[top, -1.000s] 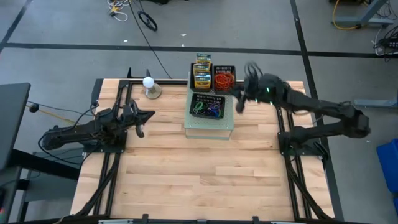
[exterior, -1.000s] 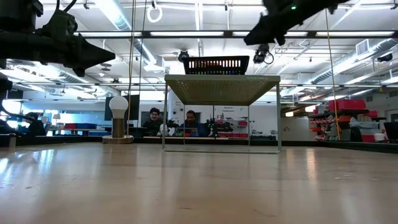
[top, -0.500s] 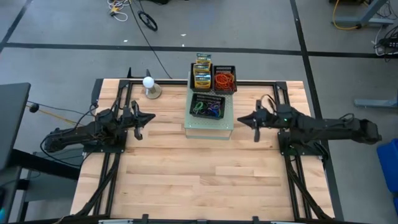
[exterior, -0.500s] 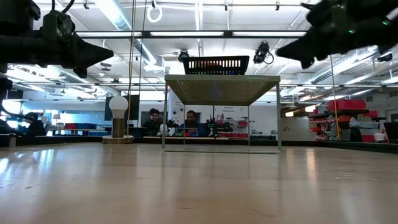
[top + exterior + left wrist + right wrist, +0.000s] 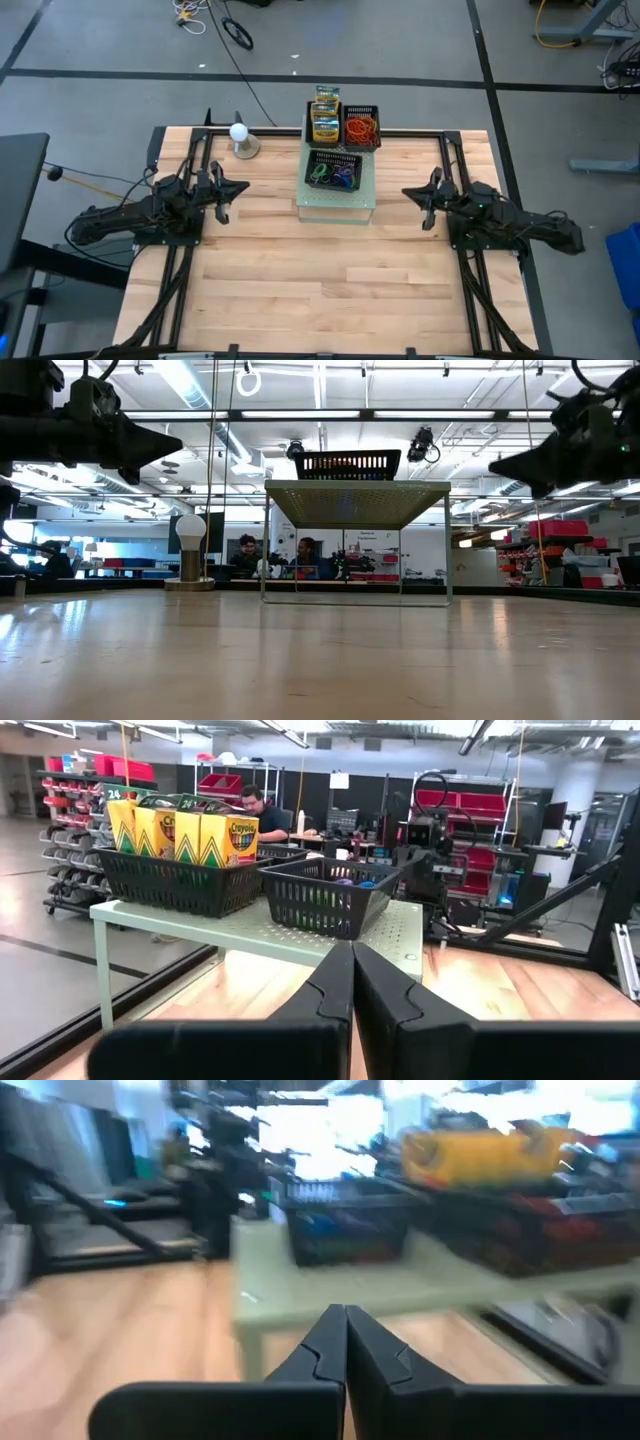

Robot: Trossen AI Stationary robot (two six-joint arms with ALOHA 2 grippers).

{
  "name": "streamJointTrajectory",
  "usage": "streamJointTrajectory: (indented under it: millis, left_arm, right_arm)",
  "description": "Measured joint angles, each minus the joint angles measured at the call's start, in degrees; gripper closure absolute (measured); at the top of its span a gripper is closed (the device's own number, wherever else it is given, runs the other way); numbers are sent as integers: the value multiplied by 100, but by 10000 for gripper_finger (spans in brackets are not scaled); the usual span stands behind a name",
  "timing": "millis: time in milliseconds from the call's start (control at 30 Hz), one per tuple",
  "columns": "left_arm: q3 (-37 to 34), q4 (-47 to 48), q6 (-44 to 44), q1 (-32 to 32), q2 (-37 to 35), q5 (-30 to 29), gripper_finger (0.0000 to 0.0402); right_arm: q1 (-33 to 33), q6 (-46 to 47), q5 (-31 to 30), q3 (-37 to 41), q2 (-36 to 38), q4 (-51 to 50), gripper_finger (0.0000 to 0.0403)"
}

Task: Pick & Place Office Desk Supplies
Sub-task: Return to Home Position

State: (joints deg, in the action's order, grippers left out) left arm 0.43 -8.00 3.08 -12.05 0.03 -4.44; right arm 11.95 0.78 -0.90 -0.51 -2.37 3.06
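Shelf (image 5: pixel 337 208) between left claw (image 5: pixel 240 187), right claw (image 5: pixel 408 193) (closed) | white light bulb beside

The wooden table (image 5: pixel 300 285) bears a pale green shelf (image 5: pixel 336 206) and a white light bulb.

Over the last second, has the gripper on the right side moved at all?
Yes. The right gripper, shut and empty, has pulled back from the far right corner of the shelf toward the right edge of the table.
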Motion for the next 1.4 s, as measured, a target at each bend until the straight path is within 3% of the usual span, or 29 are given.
streamJointTrajectory:
  millis: [200,533,1400]
  left_arm:
    - [0,-7,84,0,0,-176,395]
    - [-2,452,392,0,11,-303,395]
    - [-2,562,614,0,11,-299,395]
  right_arm:
    - [410,-87,-44,-1,230,-236,401]
    - [960,27,-534,-4,-185,-189,378]
    - [983,-15,-534,0,-403,-176,362]
